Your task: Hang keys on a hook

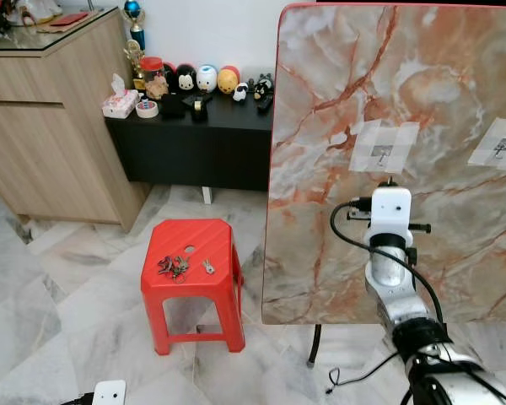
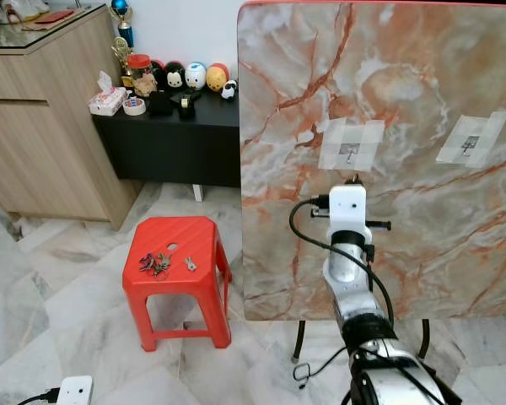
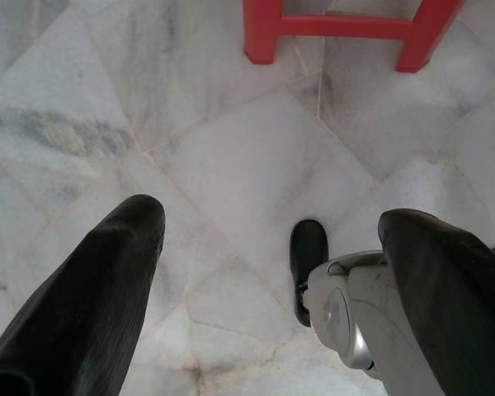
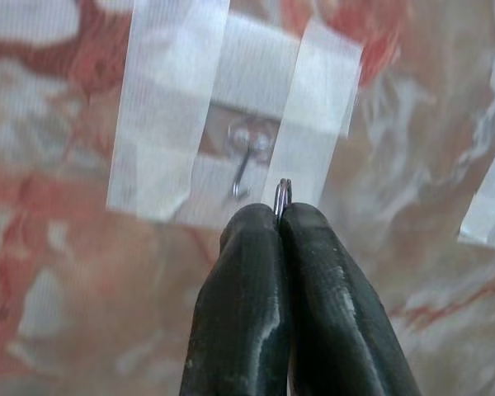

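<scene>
Our right pincer (image 4: 282, 216) is clenched on a thin metal key ring (image 4: 282, 193), just beside the small metal hook (image 4: 242, 169) taped on the upright marble-pattern panel (image 1: 337, 84). If the ring meets the hook tip off-centre, it may slip past. Our left pincer (image 3: 272, 239), released, hangs idle.

Pale marble-tile floor (image 1: 59, 337). White wall (image 1: 211, 29) upper centre. Light wood cabinet (image 1: 51, 126) upper left, low black sideboard (image 1: 190, 139) beside it with figurines. Red plastic stool (image 1: 192, 278) lower centre. Upended marble-patterned board (image 1: 405, 101) at right.
</scene>
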`<state>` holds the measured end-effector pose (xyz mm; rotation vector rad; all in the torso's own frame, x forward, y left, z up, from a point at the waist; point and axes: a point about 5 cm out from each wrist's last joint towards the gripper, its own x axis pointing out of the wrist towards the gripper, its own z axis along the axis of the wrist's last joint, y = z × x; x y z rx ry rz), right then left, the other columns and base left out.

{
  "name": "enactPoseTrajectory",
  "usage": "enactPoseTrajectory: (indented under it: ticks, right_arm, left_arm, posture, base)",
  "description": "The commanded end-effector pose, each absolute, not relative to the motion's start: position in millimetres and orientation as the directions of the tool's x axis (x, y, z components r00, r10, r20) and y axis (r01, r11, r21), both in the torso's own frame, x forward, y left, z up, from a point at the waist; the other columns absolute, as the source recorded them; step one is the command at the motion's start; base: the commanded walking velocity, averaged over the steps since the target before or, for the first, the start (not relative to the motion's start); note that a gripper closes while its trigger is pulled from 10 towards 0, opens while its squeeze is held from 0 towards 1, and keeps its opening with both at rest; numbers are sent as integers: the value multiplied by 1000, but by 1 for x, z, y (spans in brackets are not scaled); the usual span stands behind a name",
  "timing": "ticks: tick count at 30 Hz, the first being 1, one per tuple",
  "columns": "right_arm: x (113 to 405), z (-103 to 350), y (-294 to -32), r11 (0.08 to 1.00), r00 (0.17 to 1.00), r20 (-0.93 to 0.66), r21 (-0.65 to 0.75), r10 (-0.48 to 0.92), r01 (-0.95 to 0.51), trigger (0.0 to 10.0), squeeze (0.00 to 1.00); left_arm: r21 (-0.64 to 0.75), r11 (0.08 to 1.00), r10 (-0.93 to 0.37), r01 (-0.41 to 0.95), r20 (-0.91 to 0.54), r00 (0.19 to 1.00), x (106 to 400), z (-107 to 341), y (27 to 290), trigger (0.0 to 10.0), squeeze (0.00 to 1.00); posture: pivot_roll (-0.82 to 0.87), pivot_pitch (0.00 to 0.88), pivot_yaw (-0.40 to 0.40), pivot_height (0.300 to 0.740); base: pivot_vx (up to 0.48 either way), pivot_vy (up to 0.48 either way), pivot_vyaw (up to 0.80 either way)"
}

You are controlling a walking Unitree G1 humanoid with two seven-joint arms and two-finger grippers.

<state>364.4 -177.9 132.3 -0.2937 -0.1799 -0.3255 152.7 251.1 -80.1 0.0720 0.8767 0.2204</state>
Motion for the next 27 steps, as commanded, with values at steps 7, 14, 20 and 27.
enactPoseTrajectory:
  ticks: [7, 14, 20, 27]
  right_arm:
    - [373, 138, -184, 878, 924, 194, -295, -331, 377, 10000, 0]
    - [377, 142, -185, 865, 922, 184, -323, -341, 384, 10000, 0]
    - [381, 144, -184, 868, 935, 160, -349, -315, 352, 10000, 0]
    - [383, 146, -184, 862, 941, 157, -377, -301, 339, 10000, 0]
  left_arm:
    - [152, 974, 223, -167, -761, 609, 151, -81, 250, 10000, 0]
    - [147, 975, 220, -168, -760, 611, 152, -81, 248, 10000, 0]
    - [145, 974, 222, -173, -759, 612, 153, -81, 248, 10000, 0]
    - [141, 974, 221, -178, -757, 614, 154, -81, 247, 10000, 0]
  posture:
    - [22, 0, -18, 740]
    - [29, 0, -26, 740]
    - [30, 0, -29, 740]
    - [34, 0, -34, 740]
  base:
    - [0, 0, 0]
    - [0, 0, 0]
    - [0, 0, 0]
    - [0, 0, 0]
